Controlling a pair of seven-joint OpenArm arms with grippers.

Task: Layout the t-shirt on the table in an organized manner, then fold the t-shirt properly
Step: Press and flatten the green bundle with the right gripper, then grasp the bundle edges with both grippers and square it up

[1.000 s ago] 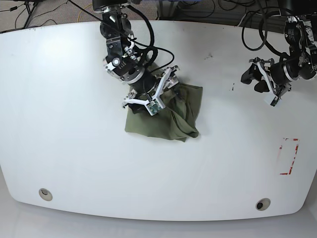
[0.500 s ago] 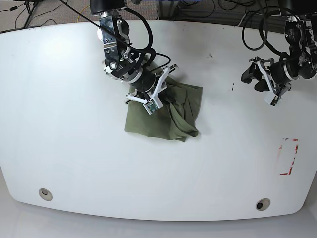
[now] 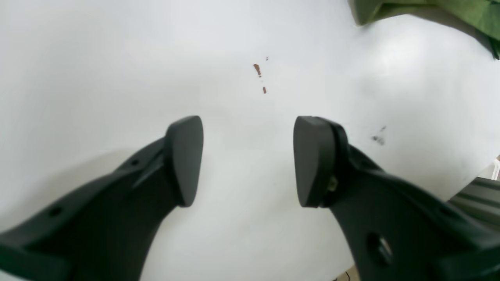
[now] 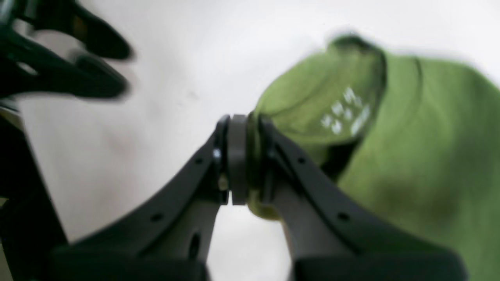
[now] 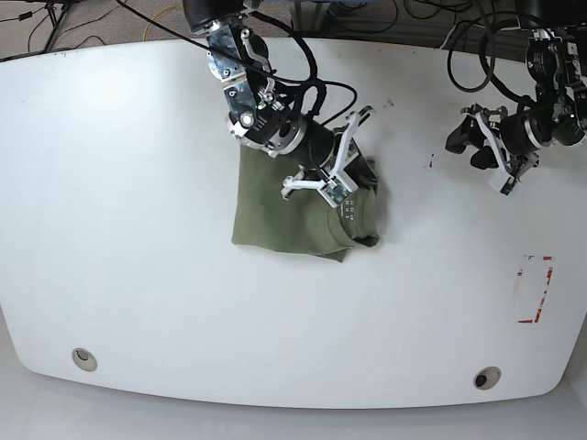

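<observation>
White glossy worktop (image 5: 138, 229) carries the t-shirt (image 5: 284, 220), an olive bunch lying near the middle, toward the far edge. I judge the layout step is in hand, as the cloth is not spread; the next move calls for pulling the pinched edge outward and getting a second hold. Right claw (image 4: 244, 156) is clenched on a fold of it. Left claw (image 3: 248, 160) hangs released over bare surface, well apart.
</observation>
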